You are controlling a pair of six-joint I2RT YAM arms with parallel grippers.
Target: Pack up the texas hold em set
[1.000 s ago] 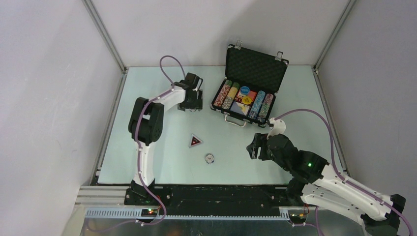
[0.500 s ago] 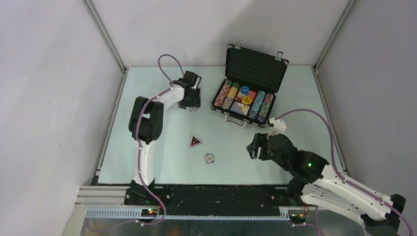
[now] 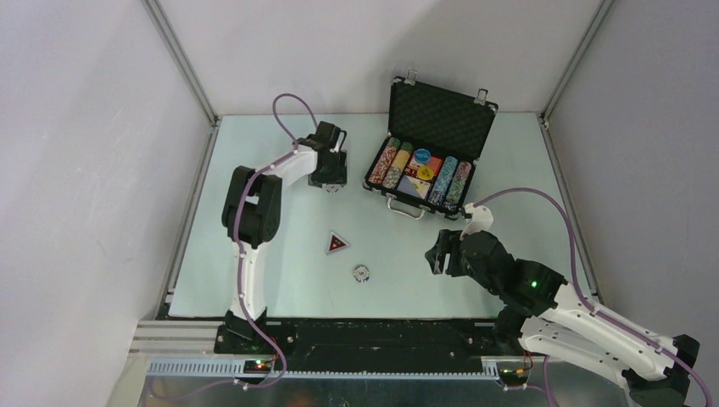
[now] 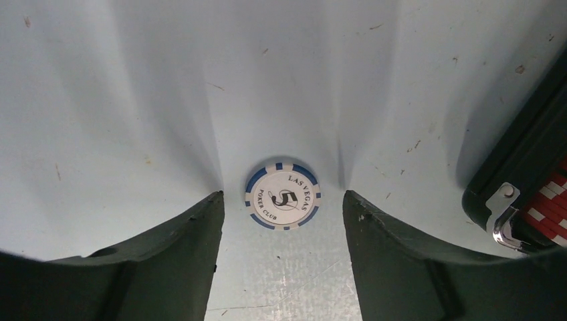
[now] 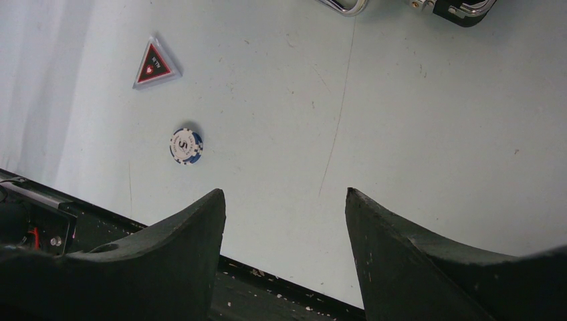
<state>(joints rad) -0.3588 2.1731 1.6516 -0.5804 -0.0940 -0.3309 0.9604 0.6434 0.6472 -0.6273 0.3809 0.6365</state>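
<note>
While left jaws straddle a chip point(image 4: 282, 196), released, pickup is still to come; next, close squarely. Right jaws released, empty.

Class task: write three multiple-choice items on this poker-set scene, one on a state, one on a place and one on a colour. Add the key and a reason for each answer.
1. The black case is:
A. shut and latched
B. open, lid up
C. upside down

2. The triangular piece lies:
A. on the table, beside a loose chip
B. inside the case
C. on top of the case's lid

3. The poker chip under the left gripper is:
A. red and white
B. green and black
C. blue and white

Key:
1 B: the rows of chips show beneath the raised lid.
2 A: the top view shows it on bare table, well clear of the case.
3 C: the left wrist view shows blue edge marks around a white face.
</note>
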